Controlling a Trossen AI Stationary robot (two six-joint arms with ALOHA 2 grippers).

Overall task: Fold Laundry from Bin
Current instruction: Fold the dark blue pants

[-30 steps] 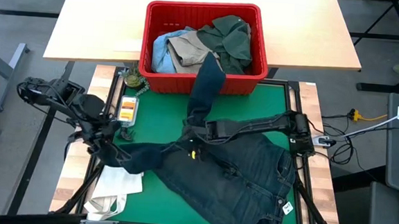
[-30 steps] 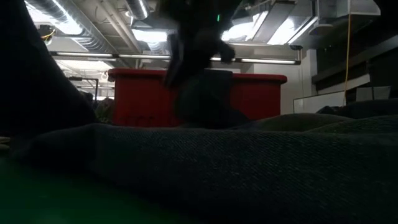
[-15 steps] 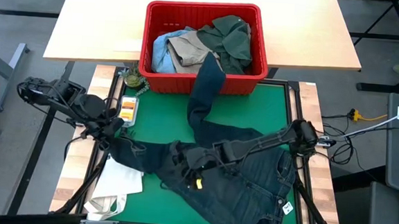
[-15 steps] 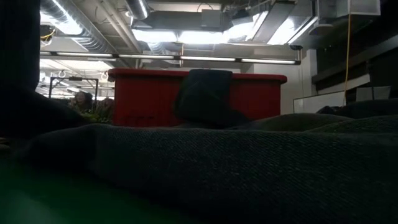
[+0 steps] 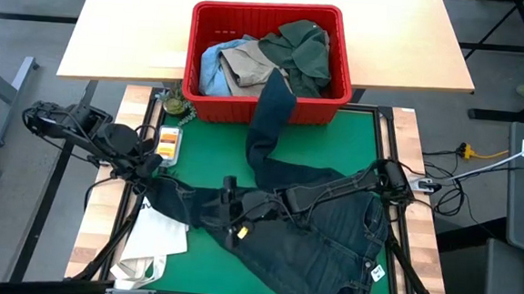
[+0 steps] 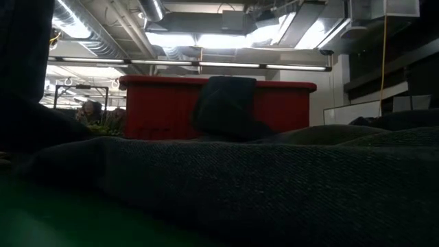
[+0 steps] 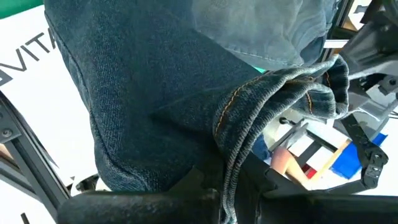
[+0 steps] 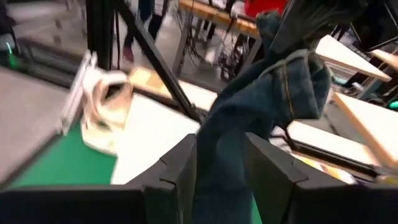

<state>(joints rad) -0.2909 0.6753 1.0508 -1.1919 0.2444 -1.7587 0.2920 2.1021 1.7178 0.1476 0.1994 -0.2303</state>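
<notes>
the dark jeans (image 5: 320, 233) lie across the green mat (image 5: 206, 162), one leg hanging in the red bin (image 5: 266, 111). the left pincer (image 5: 149, 178) pinches denim, the right pincer (image 5: 232, 227) is still open around it. shut the right pincer, then pull slowly apart, so the cloth spreads flat.

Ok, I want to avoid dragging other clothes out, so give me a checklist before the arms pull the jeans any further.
1. Left end effector shut on the dark jeans: ok, denim bunched between its fingers in the left wrist view.
2. Right end effector shut on the jeans: not ok, cloth sits between its open fingers.
3. Jeans fully out of the red bin: not ok, one leg still hangs over the front wall.
4. Other garments clear of that leg: cannot tell.
5. White cloth bag off the green mat: not ok, jeans overlap it.
</notes>
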